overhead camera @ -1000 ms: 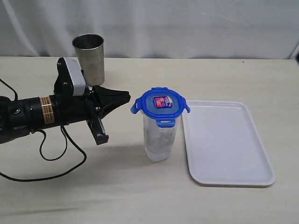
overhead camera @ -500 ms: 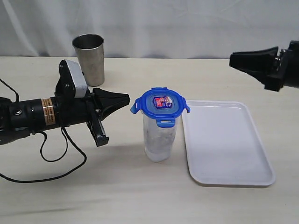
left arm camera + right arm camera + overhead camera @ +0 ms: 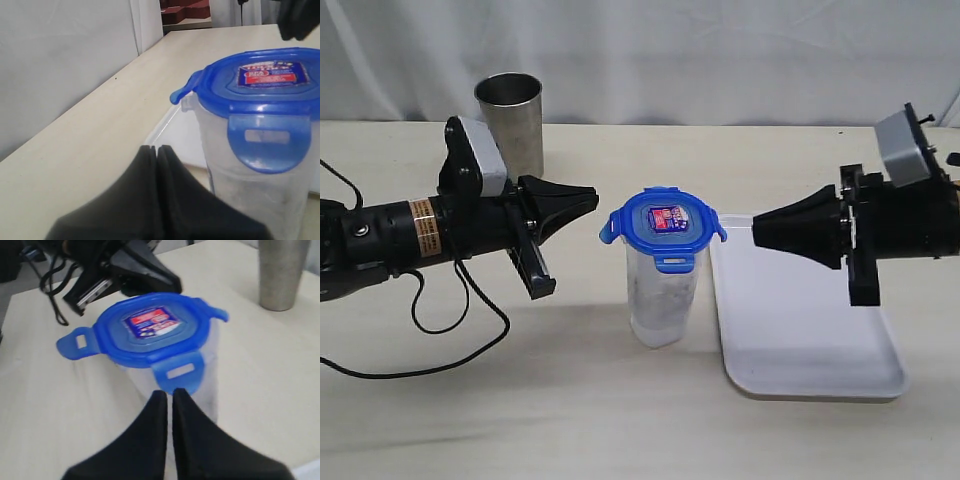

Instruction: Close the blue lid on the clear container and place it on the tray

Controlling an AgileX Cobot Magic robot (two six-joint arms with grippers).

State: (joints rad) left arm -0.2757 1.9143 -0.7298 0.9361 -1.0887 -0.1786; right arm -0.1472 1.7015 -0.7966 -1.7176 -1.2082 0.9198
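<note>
The clear container [image 3: 660, 295] stands upright on the table just left of the tray [image 3: 810, 320], with the blue lid [image 3: 665, 225] resting on its mouth, sticker up. Some of its flaps stick out sideways. My left gripper [image 3: 594, 200] is shut and empty, pointing at the lid from the left with a small gap. My right gripper [image 3: 756, 232] is shut and empty, hovering over the tray's left part and pointing at the lid from the right. In the wrist views the lid [image 3: 260, 82] [image 3: 150, 330] sits just beyond each shut gripper [image 3: 156, 148] [image 3: 169, 391].
A stainless-steel cup [image 3: 510, 125] stands at the back left, behind my left arm. A black cable [image 3: 450, 330] loops on the table under the left arm. A white curtain closes the far side.
My right arm has come in from the upper right edge and moved down and left, now level with the lid. The left gripper has barely moved. The container has not moved.
</note>
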